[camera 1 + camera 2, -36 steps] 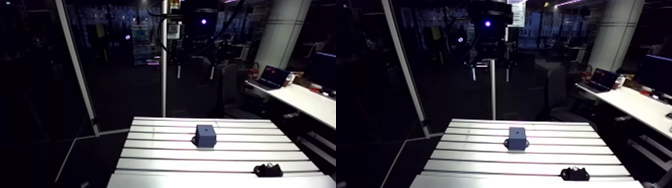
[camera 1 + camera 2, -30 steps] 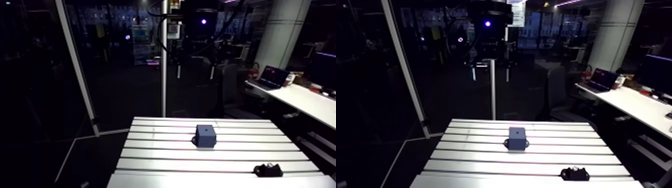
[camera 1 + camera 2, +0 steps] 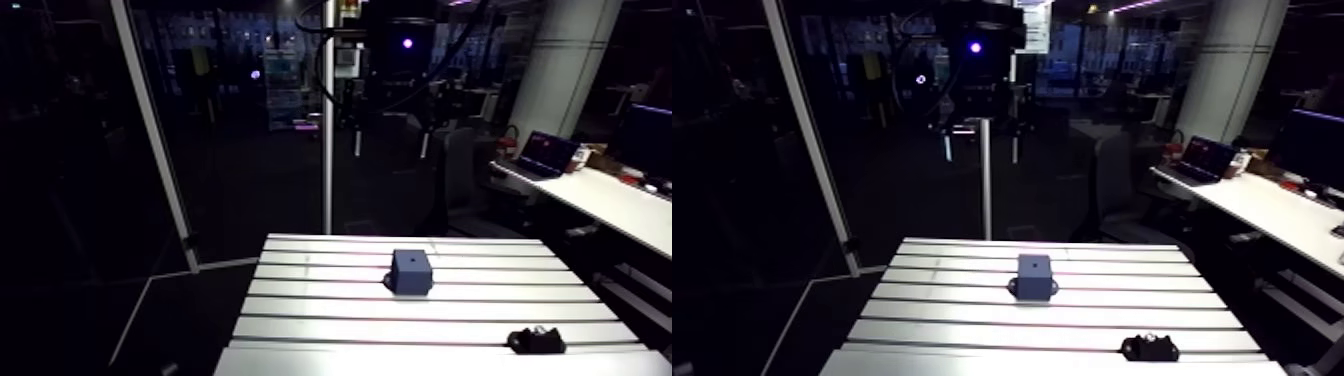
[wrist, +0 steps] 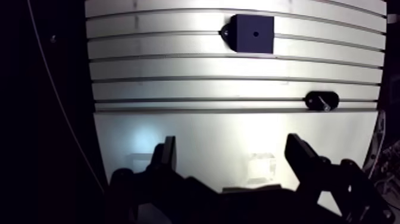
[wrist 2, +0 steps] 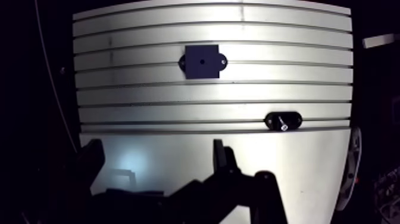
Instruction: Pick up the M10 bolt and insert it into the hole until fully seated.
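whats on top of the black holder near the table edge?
A small silvery bolt lies on the black holder, its light end showing. The bolt's underside and any recess that it sits in are covered.

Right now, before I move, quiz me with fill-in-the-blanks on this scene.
The two-finger gripper is ____ and empty.
The dark blue square block has one ____ in its top.
The small black oval holder with the silvery bolt lies ____ to the gripper than the block.
Missing: open; hole; nearer.
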